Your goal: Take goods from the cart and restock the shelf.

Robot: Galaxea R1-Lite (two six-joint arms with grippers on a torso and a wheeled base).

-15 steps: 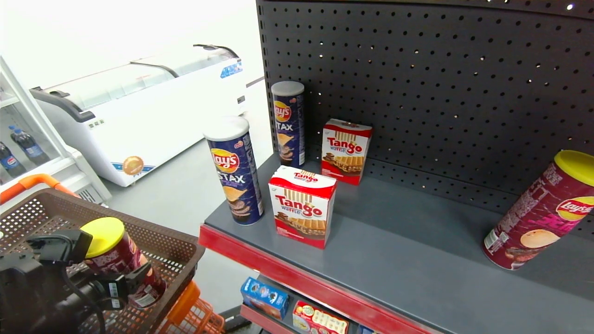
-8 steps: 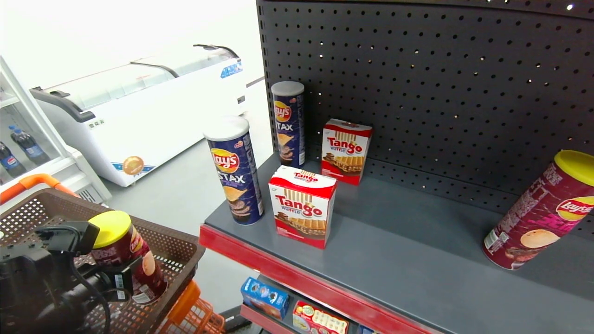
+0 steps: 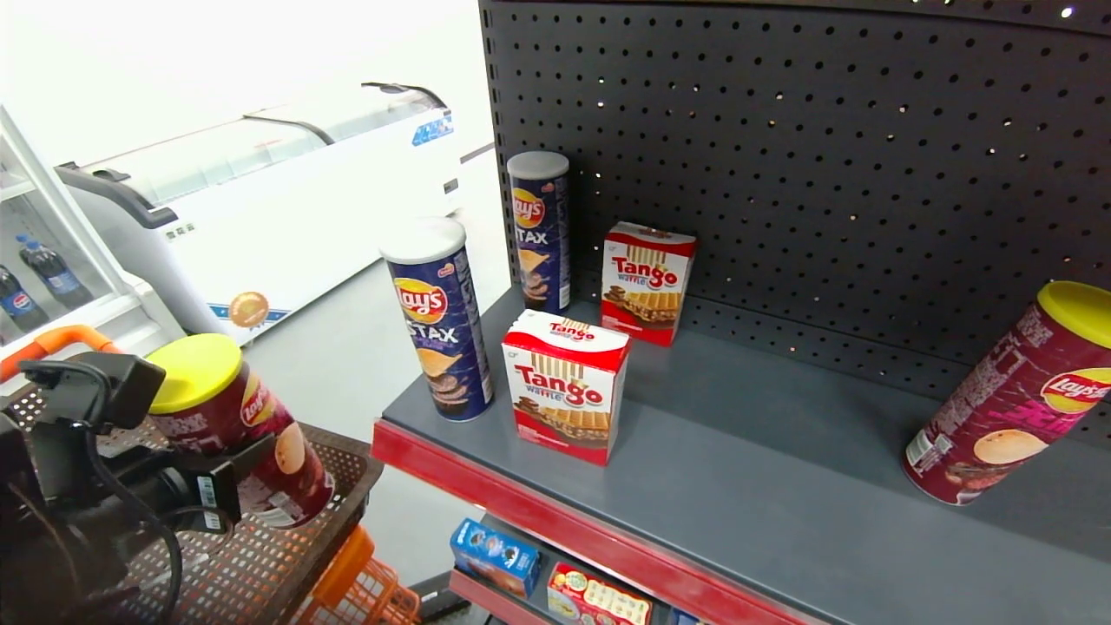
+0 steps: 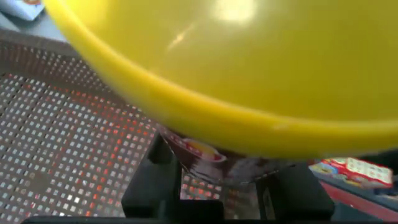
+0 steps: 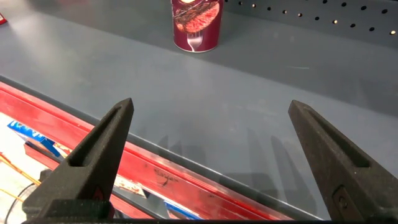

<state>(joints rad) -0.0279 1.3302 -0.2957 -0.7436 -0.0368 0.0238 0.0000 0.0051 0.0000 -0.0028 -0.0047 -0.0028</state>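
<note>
My left gripper (image 3: 230, 473) is shut on a maroon chip can with a yellow lid (image 3: 234, 430), holding it upright above the brown cart basket (image 3: 286, 555) at the lower left. In the left wrist view the yellow lid (image 4: 249, 68) looms close, with the can's body (image 4: 217, 165) between the dark fingers (image 4: 152, 190). On the grey shelf (image 3: 738, 469) stands another maroon can (image 3: 1011, 399) at the far right. My right gripper (image 5: 211, 155) is open over the shelf's front edge, with that maroon can (image 5: 196, 23) farther back.
Two blue chip cans (image 3: 438, 317) (image 3: 540, 230) and two red-and-white wafer boxes (image 3: 564, 386) (image 3: 647, 282) stand on the shelf's left part. A black pegboard (image 3: 825, 156) backs it. The shelf's middle is bare. A white chest freezer (image 3: 260, 217) stands behind the cart; snack packs (image 3: 495, 555) sit on the lower shelf.
My left gripper has lifted the maroon can up out of the cart basket and slightly towards the shelf. The goods on the shelf have not moved.
</note>
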